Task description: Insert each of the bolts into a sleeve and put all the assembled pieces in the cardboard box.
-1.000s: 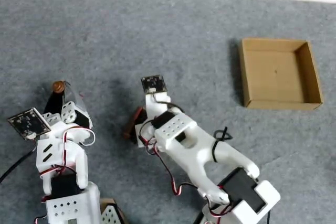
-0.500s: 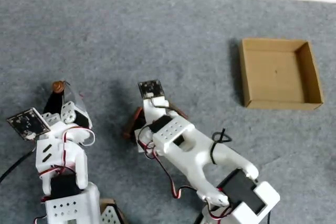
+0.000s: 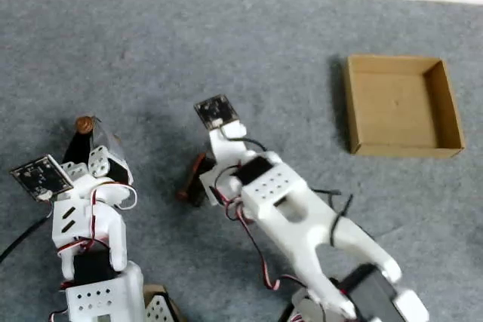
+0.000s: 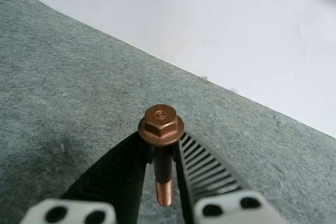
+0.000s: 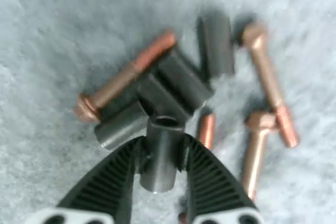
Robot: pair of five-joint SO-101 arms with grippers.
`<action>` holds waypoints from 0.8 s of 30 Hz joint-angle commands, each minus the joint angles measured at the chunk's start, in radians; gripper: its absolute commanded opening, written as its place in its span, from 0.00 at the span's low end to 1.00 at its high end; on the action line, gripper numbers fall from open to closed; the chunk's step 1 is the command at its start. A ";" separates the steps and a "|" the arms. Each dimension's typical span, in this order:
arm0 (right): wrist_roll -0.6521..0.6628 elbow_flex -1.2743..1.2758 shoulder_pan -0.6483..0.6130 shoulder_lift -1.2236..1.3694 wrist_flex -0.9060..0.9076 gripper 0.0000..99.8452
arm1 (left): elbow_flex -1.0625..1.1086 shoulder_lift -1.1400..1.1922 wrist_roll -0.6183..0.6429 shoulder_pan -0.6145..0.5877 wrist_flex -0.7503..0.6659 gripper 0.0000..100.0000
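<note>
Grey, felt-covered bench (image 3: 151, 58), with a white wall along its far edge. An open cardboard box (image 3: 352, 107) sits flat on it at the far right. Well apart from the box, copper bolts (image 5: 266, 80) and dark sleeves (image 5: 217, 45) lie jumbled on the felt, several touching.

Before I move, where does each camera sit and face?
High view: fixed overhead, looking down on the grey felt table and brown cardboard box; both white arms show.
Left wrist view: on left wrist, facing the white wall along the left gripper, shut on a copper hex-head bolt.
Right wrist view: on right wrist, facing down at a pile of bolts and sleeves; right gripper clamps a dark metal sleeve.
Shared: that bolt, in high and left wrist views.
</note>
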 commanded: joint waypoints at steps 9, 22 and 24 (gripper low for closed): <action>0.137 0.432 0.012 -0.283 -0.671 0.00 | 0.007 -0.018 0.215 0.064 0.025 0.00; 0.351 0.730 -0.004 -0.418 -1.099 0.00 | -0.077 -0.018 0.222 0.200 0.153 0.00; 0.370 0.742 -0.004 -0.421 -1.118 0.00 | -0.097 -0.018 0.222 0.202 0.155 0.00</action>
